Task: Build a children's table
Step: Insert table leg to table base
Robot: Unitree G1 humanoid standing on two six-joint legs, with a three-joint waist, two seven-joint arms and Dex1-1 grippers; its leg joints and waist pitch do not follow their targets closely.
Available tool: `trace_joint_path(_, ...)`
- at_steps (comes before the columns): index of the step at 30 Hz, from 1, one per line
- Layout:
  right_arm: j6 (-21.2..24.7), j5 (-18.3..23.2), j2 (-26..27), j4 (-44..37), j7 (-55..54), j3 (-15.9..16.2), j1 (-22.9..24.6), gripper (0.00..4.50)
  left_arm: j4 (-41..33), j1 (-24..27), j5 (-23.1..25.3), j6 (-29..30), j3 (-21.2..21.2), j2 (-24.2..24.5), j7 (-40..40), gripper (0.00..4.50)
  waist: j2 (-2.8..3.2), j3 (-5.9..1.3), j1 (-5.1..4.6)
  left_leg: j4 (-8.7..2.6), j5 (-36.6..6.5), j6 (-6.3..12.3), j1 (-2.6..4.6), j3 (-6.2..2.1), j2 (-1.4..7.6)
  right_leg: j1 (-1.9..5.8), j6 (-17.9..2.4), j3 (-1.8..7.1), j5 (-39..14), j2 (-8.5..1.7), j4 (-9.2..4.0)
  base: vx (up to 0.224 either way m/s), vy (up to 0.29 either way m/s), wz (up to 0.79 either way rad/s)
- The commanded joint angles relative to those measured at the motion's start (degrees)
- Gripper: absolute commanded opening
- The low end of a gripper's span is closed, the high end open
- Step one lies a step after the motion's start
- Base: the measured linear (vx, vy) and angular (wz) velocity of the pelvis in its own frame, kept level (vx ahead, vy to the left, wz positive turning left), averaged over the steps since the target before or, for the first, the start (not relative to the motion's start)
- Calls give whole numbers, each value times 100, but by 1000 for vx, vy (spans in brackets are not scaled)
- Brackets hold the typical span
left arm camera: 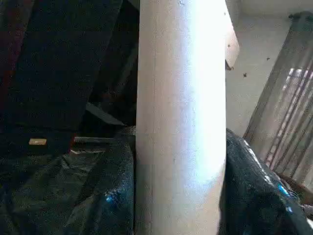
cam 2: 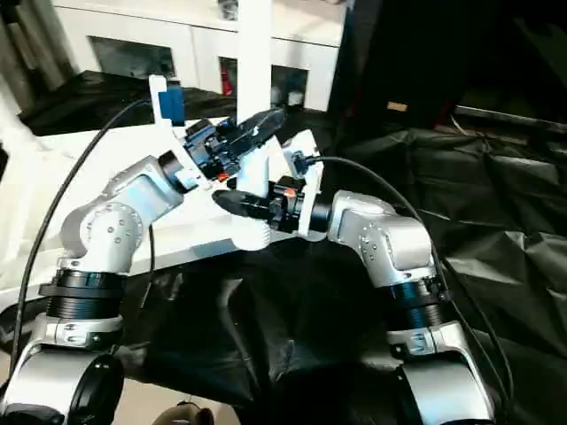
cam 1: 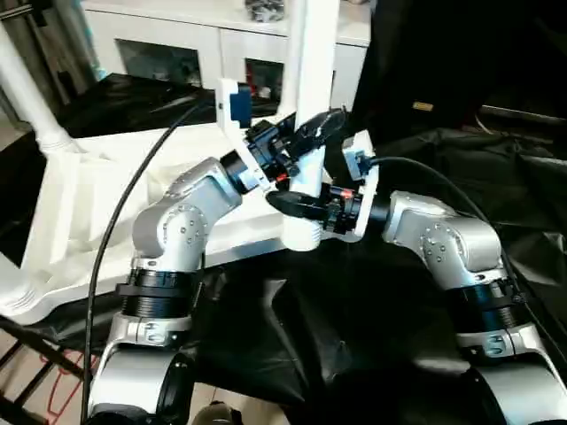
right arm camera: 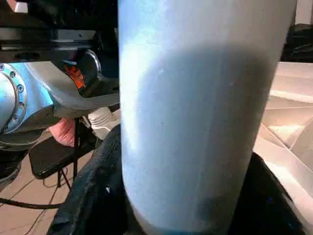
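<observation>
The children's table top (cam 1: 84, 208) lies upside down on black cloth, its ribbed underside facing up. One white leg (cam 1: 312, 71) is held up in the air, with its threaded lower end (cam 1: 301, 235) free. My left gripper (cam 1: 317, 131) is open around this leg well above its lower end. My right gripper (cam 1: 297, 205) is shut on it lower down, just above the threaded end. The same leg (left arm camera: 181, 122) shows close up in the left wrist view and the leg (right arm camera: 195, 122) in the right wrist view. A second leg (cam 1: 27, 88) stands upright at the far left corner.
A white glass-door cabinet (cam 1: 177, 44) stands behind the table top. Crumpled black cloth (cam 1: 372, 328) covers the floor in front and to the right. A black cable (cam 1: 133, 186) runs over my left arm. Dark drapes hang at the back right.
</observation>
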Motion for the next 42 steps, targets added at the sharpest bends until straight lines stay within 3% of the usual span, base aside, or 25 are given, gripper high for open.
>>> trace_joint_path(1,65,-1,-79,93,50,6,-120,264,-35,-33,133,-68,-121,32,-38,190,-30,-443,-5,-429,-1001,-167,247,-133,257,233,-1203,185,-590,-301,-388,0,0,0)
trace_joint_path(7,-2,-195,-301,468,214,76,-402,308,-35,-54,177,-73,-332,120,-406,188,-52,-450,-8,-413,-873,-141,239,-127,257,243,-1236,188,-492,-312,-365,0,0,0)
trace_joint_path(13,40,-155,-493,652,658,148,-569,308,-14,-106,151,-86,-394,115,-520,188,-70,-454,3,-391,-792,-18,242,-114,260,244,-1336,186,-341,-307,-351,0,0,0)
trace_joint_path(35,321,-83,-702,843,1184,280,-639,308,122,-153,113,-130,-343,73,-613,188,-78,-455,8,-378,-798,31,239,-115,262,251,-1419,178,-414,-307,-353,0,0,0)
trace_joint_path(42,351,-63,-655,855,1172,261,-614,241,88,-143,48,-94,-297,-5,-528,188,-76,-461,9,-372,-750,45,239,-115,266,250,-1446,178,-327,-308,-343,0,0,0)
